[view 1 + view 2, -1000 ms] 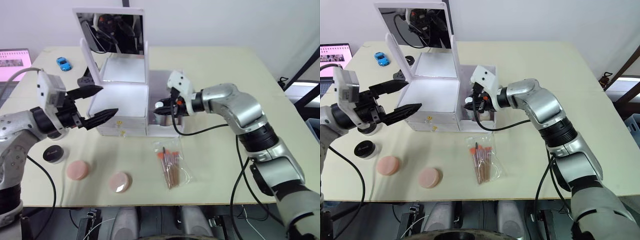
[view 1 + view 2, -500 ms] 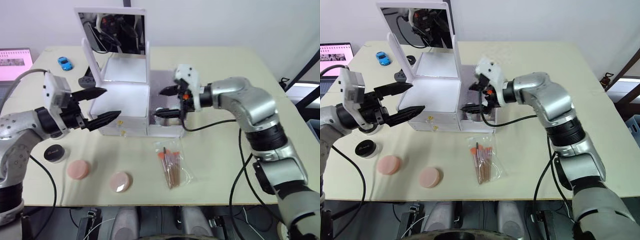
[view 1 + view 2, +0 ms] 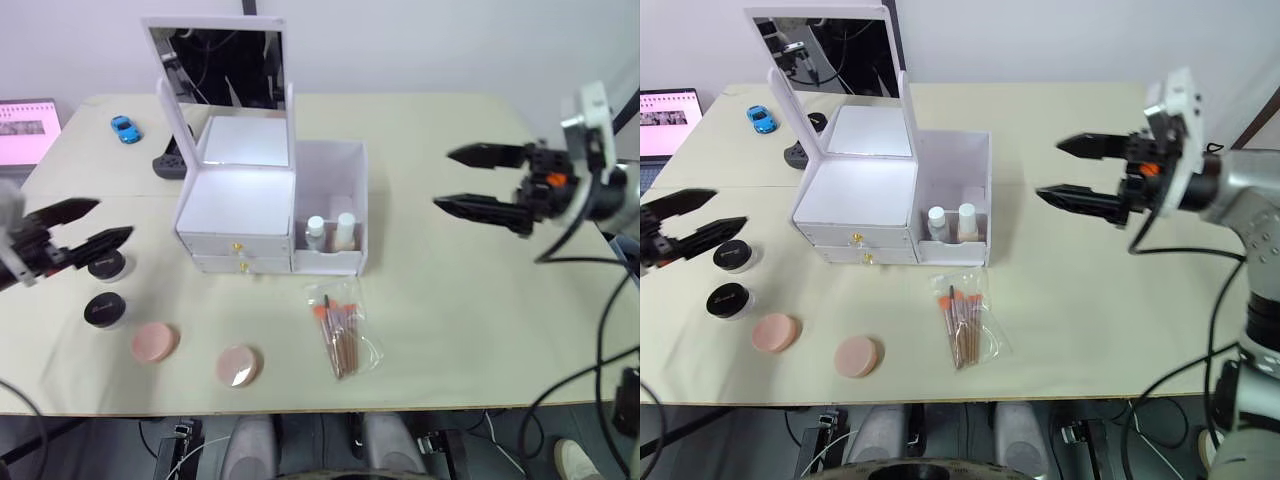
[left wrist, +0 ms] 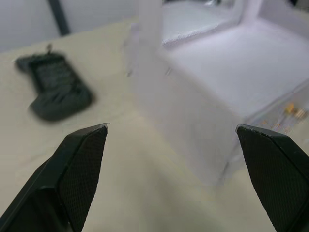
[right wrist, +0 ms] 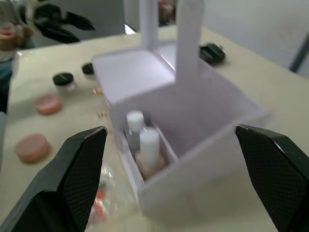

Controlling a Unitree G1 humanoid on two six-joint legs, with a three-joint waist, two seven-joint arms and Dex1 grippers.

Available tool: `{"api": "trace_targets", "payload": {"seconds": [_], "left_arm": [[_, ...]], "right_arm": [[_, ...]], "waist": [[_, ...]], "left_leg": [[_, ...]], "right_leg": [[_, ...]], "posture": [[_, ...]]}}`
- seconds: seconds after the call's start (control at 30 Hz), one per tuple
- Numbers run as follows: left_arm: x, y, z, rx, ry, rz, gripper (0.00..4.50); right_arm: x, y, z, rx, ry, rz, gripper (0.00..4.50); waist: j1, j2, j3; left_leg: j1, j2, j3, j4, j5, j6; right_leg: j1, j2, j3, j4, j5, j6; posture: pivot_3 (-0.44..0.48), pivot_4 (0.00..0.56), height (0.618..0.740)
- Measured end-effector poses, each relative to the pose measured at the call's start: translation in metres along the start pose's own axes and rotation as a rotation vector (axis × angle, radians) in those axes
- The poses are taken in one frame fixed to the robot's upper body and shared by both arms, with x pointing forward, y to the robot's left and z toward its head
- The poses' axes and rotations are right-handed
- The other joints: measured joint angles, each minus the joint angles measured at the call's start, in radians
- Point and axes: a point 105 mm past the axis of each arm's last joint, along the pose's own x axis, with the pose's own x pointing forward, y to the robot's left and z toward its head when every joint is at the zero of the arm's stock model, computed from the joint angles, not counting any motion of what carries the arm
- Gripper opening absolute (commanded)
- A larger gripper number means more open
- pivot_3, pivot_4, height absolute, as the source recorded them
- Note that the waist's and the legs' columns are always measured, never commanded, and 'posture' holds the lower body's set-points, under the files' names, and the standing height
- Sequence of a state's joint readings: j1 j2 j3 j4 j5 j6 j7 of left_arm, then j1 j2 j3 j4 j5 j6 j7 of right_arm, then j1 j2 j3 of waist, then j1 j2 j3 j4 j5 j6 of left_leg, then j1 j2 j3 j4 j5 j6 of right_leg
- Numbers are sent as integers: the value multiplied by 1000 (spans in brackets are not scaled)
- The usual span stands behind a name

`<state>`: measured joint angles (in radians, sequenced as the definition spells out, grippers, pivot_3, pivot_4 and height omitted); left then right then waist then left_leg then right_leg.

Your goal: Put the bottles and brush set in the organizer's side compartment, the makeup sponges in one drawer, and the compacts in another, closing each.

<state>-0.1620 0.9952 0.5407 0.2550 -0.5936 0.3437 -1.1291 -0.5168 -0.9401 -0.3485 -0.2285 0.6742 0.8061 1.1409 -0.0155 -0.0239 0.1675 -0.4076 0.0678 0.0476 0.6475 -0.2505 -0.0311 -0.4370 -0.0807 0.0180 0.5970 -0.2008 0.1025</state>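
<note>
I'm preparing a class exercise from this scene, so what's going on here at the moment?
A robot is sorting makeup into a white organizer. Two bottles stand in its side compartment. Both grippers, left and right, hang open and hold nothing, away from the organizer. The brush set, two pink sponges and two black compacts lie on the table; both drawers look shut.

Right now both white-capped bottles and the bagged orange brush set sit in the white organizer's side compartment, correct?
Not quite. The two white-capped bottles are in the white organizer's side compartment, but the bagged orange brush set lies on the table in front of it, as the right eye view shows.
</note>
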Motion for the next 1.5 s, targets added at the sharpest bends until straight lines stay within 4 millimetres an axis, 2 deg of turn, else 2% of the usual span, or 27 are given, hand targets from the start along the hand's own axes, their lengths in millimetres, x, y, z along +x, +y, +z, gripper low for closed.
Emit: {"api": "trace_targets", "payload": {"seconds": [0.17,0.4,0.47,0.63,0.7,0.77,0.87,0.97,1.07,1.13,1.2,1.3,1.4,1.5], "left_arm": [[-26,29,-5,-3,4,87,4500],[-52,57,-23,-46,21,222,4500],[-53,60,-25,-55,26,235,4500],[-53,53,-27,-32,76,182,4500],[-48,44,-20,-35,76,122,4500],[-38,29,-5,-39,55,39,4500],[-23,6,22,-97,27,-63,4500],[-18,-10,47,-157,61,-99,4500],[-17,-44,74,-169,98,-191,4500],[-18,-74,77,-174,175,-285,4500],[-17,-95,72,-185,242,-357,4500],[-19,-113,66,-240,325,-427,4500],[-18,-131,72,-323,465,-510,4500],[-14,-148,73,-393,543,-600,4500]], "right_arm": [[-42,-27,-44,20,53,-244,4479],[-80,-34,-98,66,160,-394,4479],[-81,-35,-99,71,158,-400,4479],[-70,-35,-84,58,121,-370,4479],[-59,-29,-79,78,117,-310,4479],[-43,-19,-67,82,114,-219,4479],[-22,-10,-41,75,68,-111,4479],[-6,-2,-16,70,24,-37,4479],[6,6,0,23,17,2,4479],[12,11,1,1,35,25,4479],[18,18,-1,-8,66,60,4479],[26,30,-4,64,128,138,4479],[34,37,8,210,132,192,4479],[41,46,-2,248,169,189,4479]], "waist": [[3,-1,-1],[-2,-1,-1],[-5,-1,-1],[-3,-1,-1],[-2,-1,-1],[0,-1,-1],[-1,-1,-1],[-2,-1,0],[-3,-1,0],[-5,-1,0],[-4,0,0],[-3,0,1],[-2,-1,1],[0,0,1]], "left_leg": [[0,0,3,2,0,0],[0,1,4,0,0,0],[0,1,4,0,0,0],[1,1,3,0,0,0],[0,1,3,0,0,0],[0,1,3,0,0,0],[0,1,3,0,0,0],[0,1,3,0,0,0],[-1,1,3,-1,0,0],[-1,1,4,-2,0,0],[-1,1,4,-2,0,0],[0,1,2,0,0,0],[1,0,0,1,0,0],[3,-1,-1,1,0,-1]], "right_leg": [[1,-3,0,-1,1,-1],[-2,-2,0,0,1,-1],[-2,-2,0,1,1,-1],[-2,-2,0,2,1,-2],[-2,-2,0,1,1,-2],[-3,-2,0,1,1,-2],[-3,-2,0,1,1,-2],[-3,-2,0,1,1,-2],[-4,-2,0,0,1,-1],[-4,-2,1,-1,0,-1],[-4,-2,1,0,0,-1],[-5,-1,0,2,1,-1],[-5,-1,0,0,3,-5],[-5,-1,0,-1,1,-2]], "posture": [[0,150,723],[0,150,723],[0,150,723],[0,150,723],[0,150,723],[0,150,723],[0,150,723],[0,150,723],[0,150,723],[0,150,723],[0,150,723],[0,150,723],[0,150,723],[0,150,723]]}}
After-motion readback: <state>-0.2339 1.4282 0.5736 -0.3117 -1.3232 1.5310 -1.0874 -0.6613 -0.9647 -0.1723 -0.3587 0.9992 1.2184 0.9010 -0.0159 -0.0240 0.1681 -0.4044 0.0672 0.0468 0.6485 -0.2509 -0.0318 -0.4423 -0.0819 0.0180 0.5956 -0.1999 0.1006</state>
